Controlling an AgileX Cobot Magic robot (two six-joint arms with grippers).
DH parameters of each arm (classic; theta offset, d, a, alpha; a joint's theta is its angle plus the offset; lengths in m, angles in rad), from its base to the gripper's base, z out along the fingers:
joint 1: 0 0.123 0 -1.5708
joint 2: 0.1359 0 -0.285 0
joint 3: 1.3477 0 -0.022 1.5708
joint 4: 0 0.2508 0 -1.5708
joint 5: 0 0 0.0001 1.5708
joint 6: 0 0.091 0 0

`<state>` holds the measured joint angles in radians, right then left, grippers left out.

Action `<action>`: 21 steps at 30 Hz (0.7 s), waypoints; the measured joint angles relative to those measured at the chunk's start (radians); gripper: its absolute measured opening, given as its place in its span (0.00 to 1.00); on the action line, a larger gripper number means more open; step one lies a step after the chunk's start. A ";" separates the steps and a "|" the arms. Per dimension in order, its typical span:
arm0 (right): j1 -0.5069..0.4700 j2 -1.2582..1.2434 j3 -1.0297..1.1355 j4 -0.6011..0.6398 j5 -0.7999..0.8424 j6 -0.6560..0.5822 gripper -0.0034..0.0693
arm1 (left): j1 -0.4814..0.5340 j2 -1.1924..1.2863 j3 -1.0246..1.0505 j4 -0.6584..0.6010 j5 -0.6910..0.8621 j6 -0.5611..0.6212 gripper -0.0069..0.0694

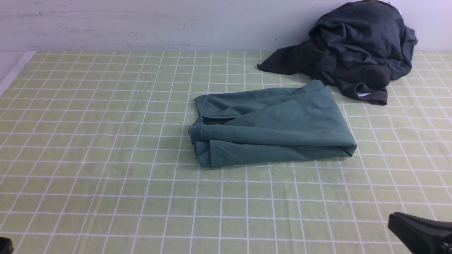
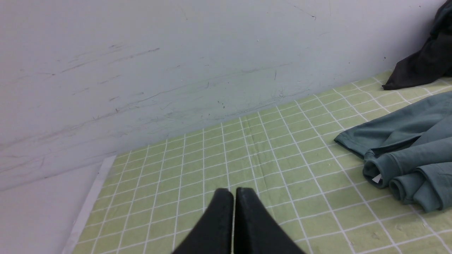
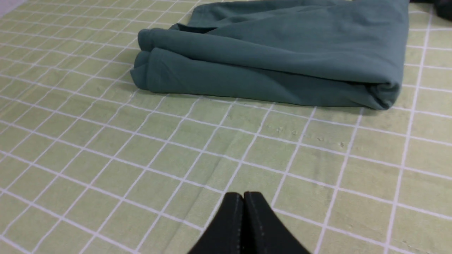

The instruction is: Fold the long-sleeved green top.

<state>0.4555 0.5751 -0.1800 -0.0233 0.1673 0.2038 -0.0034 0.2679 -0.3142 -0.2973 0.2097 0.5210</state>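
Note:
The green long-sleeved top [image 1: 272,127] lies folded into a compact bundle in the middle of the checked cloth, its rolled edges pointing left. It also shows in the left wrist view [image 2: 409,151] and the right wrist view [image 3: 282,53]. My left gripper [image 2: 234,192] is shut and empty, well to the left of the top; only a dark sliver of it [image 1: 5,245] shows in the front view's bottom left corner. My right gripper [image 3: 243,195] is shut and empty, short of the top's near edge, and appears at the front view's bottom right [image 1: 393,220].
A heap of dark charcoal garments [image 1: 356,53] sits at the back right against the pale wall [image 1: 141,24], just behind the green top. The green checked cloth [image 1: 106,158] covers the table, with its left edge [image 1: 14,70] meeting bare white surface.

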 joint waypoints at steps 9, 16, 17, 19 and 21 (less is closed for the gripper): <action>-0.146 -0.288 0.103 0.000 0.039 0.000 0.03 | 0.000 0.000 0.000 0.000 0.000 0.000 0.09; -0.299 -0.563 0.171 0.000 0.066 0.001 0.03 | 0.000 0.000 0.001 0.000 0.000 0.000 0.09; -0.311 -0.576 0.174 0.000 0.071 0.002 0.03 | 0.000 0.000 0.001 0.000 0.000 0.000 0.09; -0.328 -0.584 0.174 0.000 0.085 0.002 0.03 | 0.000 0.000 0.001 0.000 0.000 0.000 0.09; -0.339 -0.585 0.178 0.000 0.093 0.002 0.03 | 0.000 0.000 0.001 0.000 0.000 0.000 0.09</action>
<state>0.1165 -0.0097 -0.0023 -0.0233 0.2606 0.2062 -0.0034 0.2679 -0.3131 -0.2973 0.2097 0.5210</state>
